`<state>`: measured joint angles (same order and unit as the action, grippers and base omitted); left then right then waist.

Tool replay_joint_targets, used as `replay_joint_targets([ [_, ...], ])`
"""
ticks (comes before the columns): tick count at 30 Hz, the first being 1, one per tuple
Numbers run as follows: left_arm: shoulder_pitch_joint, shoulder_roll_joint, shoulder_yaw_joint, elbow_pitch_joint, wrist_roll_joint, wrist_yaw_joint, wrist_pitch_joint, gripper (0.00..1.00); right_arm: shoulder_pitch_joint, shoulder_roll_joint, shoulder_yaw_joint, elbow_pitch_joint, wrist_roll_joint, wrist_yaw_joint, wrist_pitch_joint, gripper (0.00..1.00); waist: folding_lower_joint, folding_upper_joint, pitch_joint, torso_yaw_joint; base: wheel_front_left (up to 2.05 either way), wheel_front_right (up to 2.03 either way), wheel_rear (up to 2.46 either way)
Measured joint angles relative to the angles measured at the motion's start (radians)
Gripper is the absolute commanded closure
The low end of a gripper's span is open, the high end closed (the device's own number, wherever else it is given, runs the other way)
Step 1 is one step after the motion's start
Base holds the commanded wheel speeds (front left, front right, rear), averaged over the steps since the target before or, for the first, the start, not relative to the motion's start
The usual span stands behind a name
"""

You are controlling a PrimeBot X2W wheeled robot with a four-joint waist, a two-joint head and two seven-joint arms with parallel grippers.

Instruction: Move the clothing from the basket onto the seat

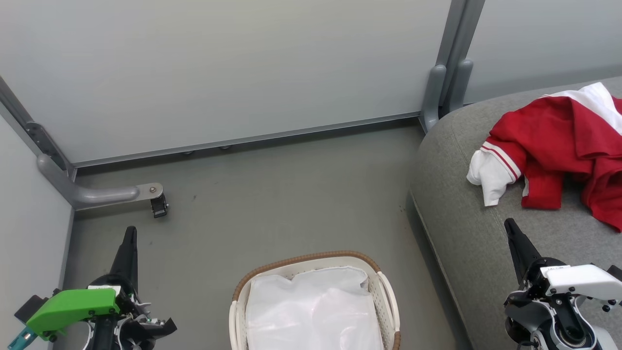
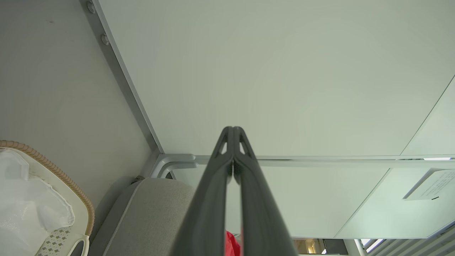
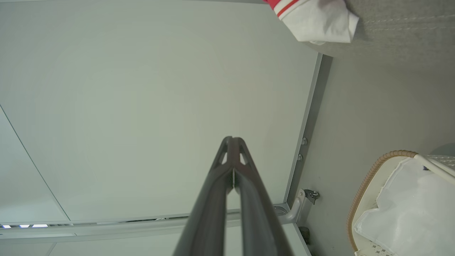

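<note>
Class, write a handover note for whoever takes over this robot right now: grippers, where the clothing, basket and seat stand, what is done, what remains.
Left gripper: shut, empty. Right gripper: shut, empty.
Red clothing lies on the seat.
Basket stands on the floor, holding a white liner.
Done: the clothing looks moved.
Left: check beneath the liner for more.
</note>
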<state>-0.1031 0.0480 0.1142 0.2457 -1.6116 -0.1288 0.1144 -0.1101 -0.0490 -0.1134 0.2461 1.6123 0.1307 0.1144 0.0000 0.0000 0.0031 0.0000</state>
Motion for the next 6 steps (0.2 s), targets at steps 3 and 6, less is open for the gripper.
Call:
replay_joint_targets([
  [3,0.000,0.000,0.000,0.000,0.000,0.000,0.000,1.00,0.000,0.000,0.000,0.000,0.000,0.000,0.000,1.00,0.0000,0.0000,0.000,0.000,0.00,0.00,0.00],
  [6,0.000,0.000,0.000,0.000,0.000,0.000,0.000,1.00,0.000,0.000,0.000,0.000,0.000,0.000,0.000,1.00,0.0000,0.0000,0.000,0.000,0.00,0.00,0.00],
])
